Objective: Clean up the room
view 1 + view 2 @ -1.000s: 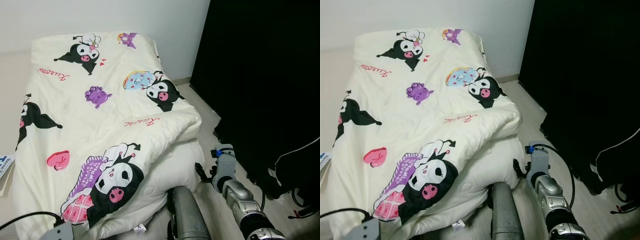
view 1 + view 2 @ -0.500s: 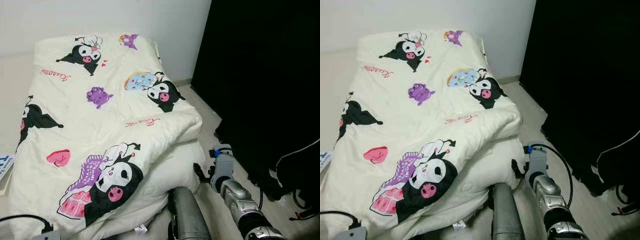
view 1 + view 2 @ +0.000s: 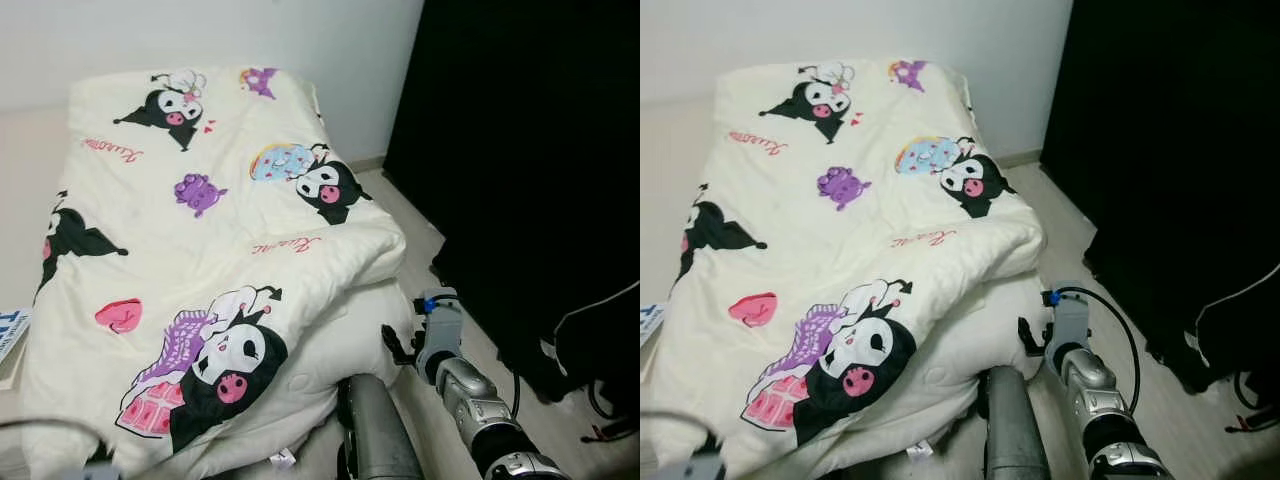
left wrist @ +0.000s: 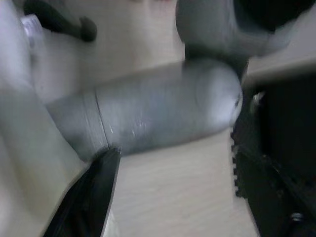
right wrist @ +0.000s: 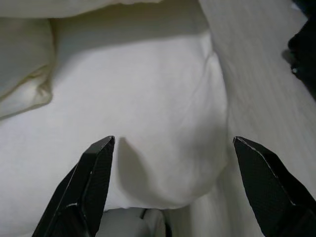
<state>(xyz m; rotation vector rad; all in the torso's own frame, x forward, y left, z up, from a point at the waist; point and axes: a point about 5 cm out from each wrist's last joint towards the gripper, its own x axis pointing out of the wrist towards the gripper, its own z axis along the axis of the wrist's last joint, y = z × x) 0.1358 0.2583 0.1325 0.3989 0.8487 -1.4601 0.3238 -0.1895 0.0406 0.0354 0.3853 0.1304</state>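
A cream comforter (image 3: pixel 200 230) printed with black cartoon figures lies spread over a low bed, its near right corner folded back. Under that fold bulges the white mattress corner (image 3: pixel 350 330). My right gripper (image 3: pixel 397 347) is at that corner, just above the floor. In the right wrist view it (image 5: pixel 173 143) is open, its fingers (image 5: pixel 94 182) wide apart and facing the white corner (image 5: pixel 148 113) with nothing between them. My left gripper (image 3: pixel 700 465) hangs low at the bed's near left edge.
A black curtain (image 3: pixel 520 150) fills the right side. Dark clothing with a white stripe (image 3: pixel 590 330) and a cable (image 3: pixel 610 430) lie on the floor at its foot. A blue-and-white paper (image 3: pixel 8 330) lies at the left edge. My silver leg (image 3: pixel 375 430) stands by the bed.
My left arm has moved almost out of the lower left corner. The right gripper has edged a little closer to the mattress corner.
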